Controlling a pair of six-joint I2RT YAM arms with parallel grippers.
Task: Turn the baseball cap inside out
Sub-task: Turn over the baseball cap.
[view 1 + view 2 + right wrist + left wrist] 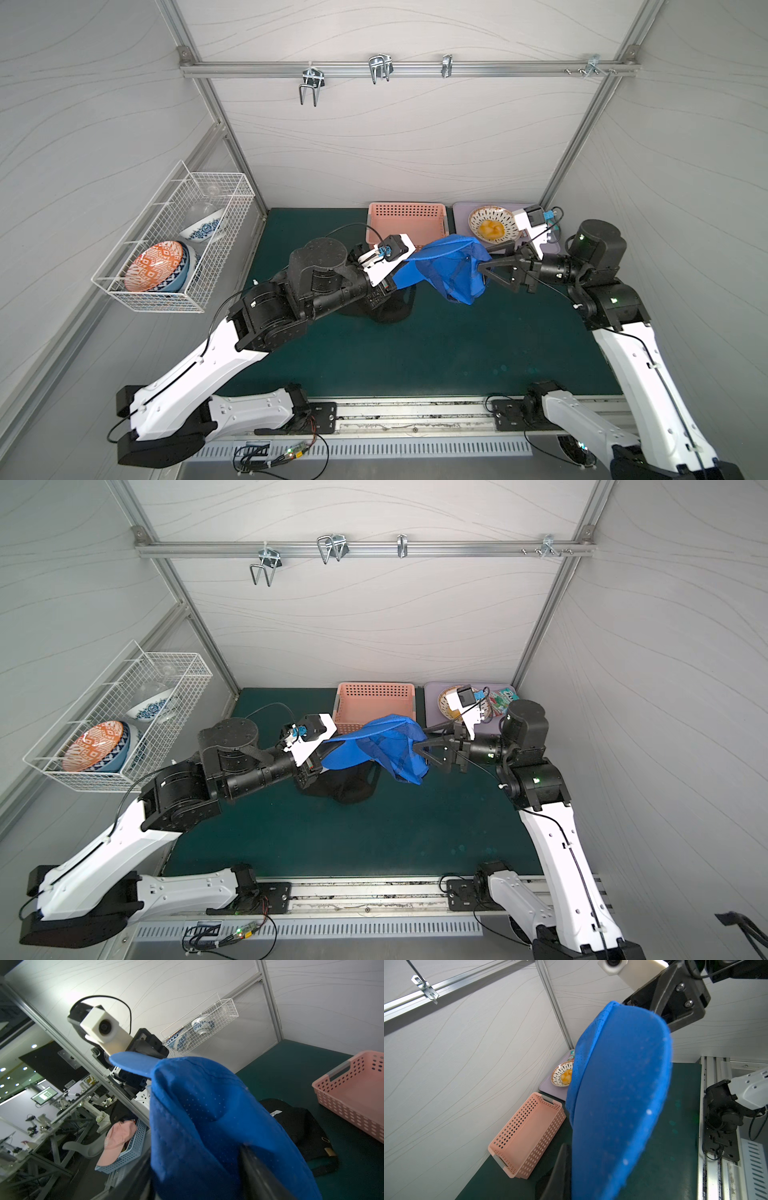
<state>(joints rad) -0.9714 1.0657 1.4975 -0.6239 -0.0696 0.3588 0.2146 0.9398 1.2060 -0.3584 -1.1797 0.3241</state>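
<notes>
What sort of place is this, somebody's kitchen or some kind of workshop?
Probably a robotics lab test booth: two robot arms bolted beside a green mat, white panels on an aluminium frame, and a lit monitor in the room beyond.

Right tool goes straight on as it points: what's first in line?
The blue cap: its crown sits at the fingertips of the right tool. Beyond it, probably the left tool holding the brim.
</notes>
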